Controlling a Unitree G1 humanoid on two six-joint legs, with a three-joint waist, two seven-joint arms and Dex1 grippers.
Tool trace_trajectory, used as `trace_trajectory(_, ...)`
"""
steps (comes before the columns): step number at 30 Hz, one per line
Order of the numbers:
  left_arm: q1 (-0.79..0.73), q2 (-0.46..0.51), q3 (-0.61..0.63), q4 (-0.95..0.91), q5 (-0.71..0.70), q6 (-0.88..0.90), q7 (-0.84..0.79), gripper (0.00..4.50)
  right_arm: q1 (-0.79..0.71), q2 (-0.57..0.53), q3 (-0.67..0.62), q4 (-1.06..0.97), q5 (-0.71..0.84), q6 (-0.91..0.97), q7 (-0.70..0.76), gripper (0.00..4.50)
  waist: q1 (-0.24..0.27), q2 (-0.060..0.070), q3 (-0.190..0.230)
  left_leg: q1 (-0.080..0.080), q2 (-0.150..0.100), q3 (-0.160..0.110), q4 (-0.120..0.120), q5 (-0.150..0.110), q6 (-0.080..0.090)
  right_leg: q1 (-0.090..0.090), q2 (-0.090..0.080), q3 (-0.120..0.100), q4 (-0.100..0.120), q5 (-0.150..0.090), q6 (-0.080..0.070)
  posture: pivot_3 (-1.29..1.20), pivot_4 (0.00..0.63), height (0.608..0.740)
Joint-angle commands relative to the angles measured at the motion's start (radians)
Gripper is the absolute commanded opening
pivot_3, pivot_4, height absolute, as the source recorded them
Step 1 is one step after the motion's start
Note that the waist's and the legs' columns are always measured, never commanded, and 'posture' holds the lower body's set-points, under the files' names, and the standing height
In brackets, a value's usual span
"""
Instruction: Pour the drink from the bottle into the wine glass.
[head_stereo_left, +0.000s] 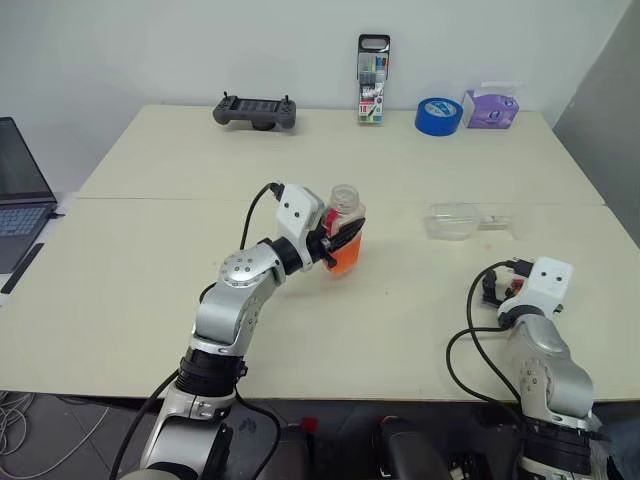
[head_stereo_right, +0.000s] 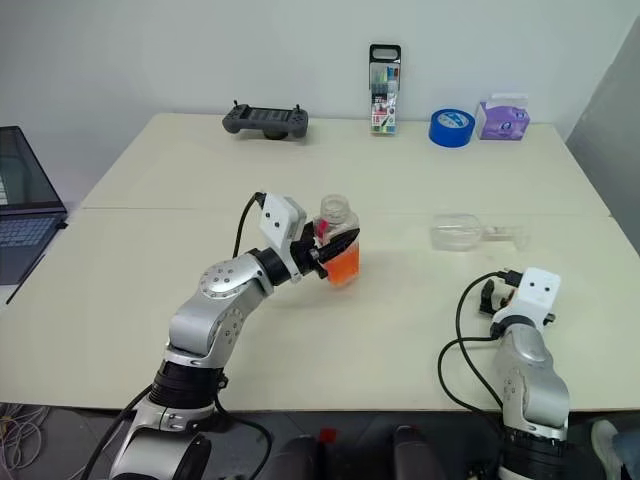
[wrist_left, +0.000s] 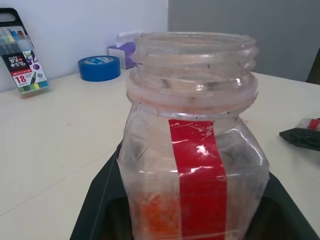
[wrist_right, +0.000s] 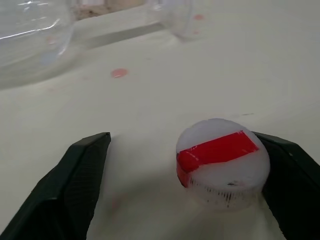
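My left gripper (head_stereo_left: 333, 242) is shut on the bottle (head_stereo_left: 345, 228) and holds it upright above the middle of the table. The bottle's mouth is uncapped, and a red strip runs down its clear body (wrist_left: 196, 165). The orange drink (head_stereo_left: 345, 259) fills its lower part. The wine glass (head_stereo_left: 453, 220) lies on its side on the table to the right, its stem pointing right. My right gripper (head_stereo_left: 497, 284) rests low near the front right and is open. The white cap with a red stripe (wrist_right: 222, 160) sits on the table between its fingers, against one finger (wrist_right: 290, 185).
Along the back edge stand a black controller (head_stereo_left: 255, 110), a marker case (head_stereo_left: 373, 80), a blue tape roll (head_stereo_left: 438, 116) and a purple tissue pack (head_stereo_left: 490, 107). A laptop (head_stereo_left: 20, 200) sits at the far left. A seam crosses the table (head_stereo_left: 150, 300).
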Motion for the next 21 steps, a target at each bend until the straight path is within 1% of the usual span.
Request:
trace_trajectory(1,-0.028,-0.002,0.031,-0.004,-0.013,-0.025,0.007,1.72,0.003,-0.01,0.011,-0.081,-0.015,0.044,0.0,4.5,-0.001,0.0,0.0,0.0,0.0,0.0,0.0,0.0,0.0,0.0,0.0,0.0,0.0,0.0,0.0,0.0,0.15,0.74)
trace_trajectory(7,-0.049,0.005,0.049,0.032,-0.009,-0.041,0.004,1.72,0.012,-0.028,0.046,-0.096,-0.072,0.063,0.008,4.5,-0.002,0.0,0.0,0.001,0.001,0.0,0.0,0.0,0.0,0.0,0.001,0.0,0.0,0.0,0.0,0.0,0.15,0.74)
trace_trajectory(10,-0.053,0.009,0.053,0.04,-0.009,-0.045,0.004,1.72,0.016,-0.012,0.033,-0.099,-0.101,0.031,-0.019,4.5,-0.002,0.0,0.0,0.001,0.001,0.0,0.0,0.0,0.0,0.0,0.001,0.0,0.0,0.0,0.0,0.0,0.15,0.74)
trace_trajectory(14,-0.06,0.019,0.082,0.048,-0.011,-0.039,0.02,1.72,0.007,-0.038,0.08,-0.163,-0.172,-0.046,-0.014,4.5,-0.004,0.0,0.0,0.001,0.001,0.0,0.0,0.0,0.0,0.0,0.001,0.0,0.0,0.0,0.0,0.0,0.15,0.74)
trace_trajectory(16,-0.068,0.024,0.11,0.059,-0.015,-0.03,0.039,1.72,-0.015,-0.045,0.111,-0.2,-0.177,-0.081,0.013,4.5,-0.005,0.0,0.0,0.001,0.001,0.0,-0.001,0.0,0.0,0.0,0.001,0.0,0.0,0.0,0.0,0.0,0.15,0.74)
trace_trajectory(18,-0.08,0.039,0.165,0.081,-0.021,-0.013,0.08,1.72,-0.064,-0.059,0.188,-0.253,-0.114,-0.133,0.137,4.5,-0.007,0.0,0.0,0.001,0.001,0.0,-0.001,0.0,0.0,0.0,0.002,0.0,0.0,0.0,0.0,0.0,0.15,0.74)
trace_trajectory(19,-0.085,0.045,0.193,0.094,-0.023,-0.008,0.102,1.72,-0.087,-0.059,0.225,-0.265,-0.062,-0.117,0.208,4.5,-0.009,0.0,0.0,0.002,0.001,0.0,-0.001,0.0,0.0,0.0,0.002,0.0,0.0,0.0,0.0,0.0,0.15,0.74)
trace_trajectory(20,-0.094,0.049,0.231,0.113,-0.029,-0.005,0.134,1.72,-0.114,-0.037,0.245,-0.272,0.038,-0.051,0.279,4.5,-0.013,0.0,0.0,0.003,0.001,0.0,-0.001,0.0,0.0,0.0,0.002,0.0,0.001,0.0,0.0,0.0,0.15,0.74)
trace_trajectory(21,-0.103,0.053,0.264,0.135,-0.032,-0.007,0.164,1.72,-0.142,-0.028,0.262,-0.272,0.106,0.006,0.334,4.5,-0.014,0.0,0.0,0.003,0.001,0.0,-0.001,0.0,0.0,0.0,0.003,0.0,0.001,0.0,0.0,0.0,0.15,0.74)
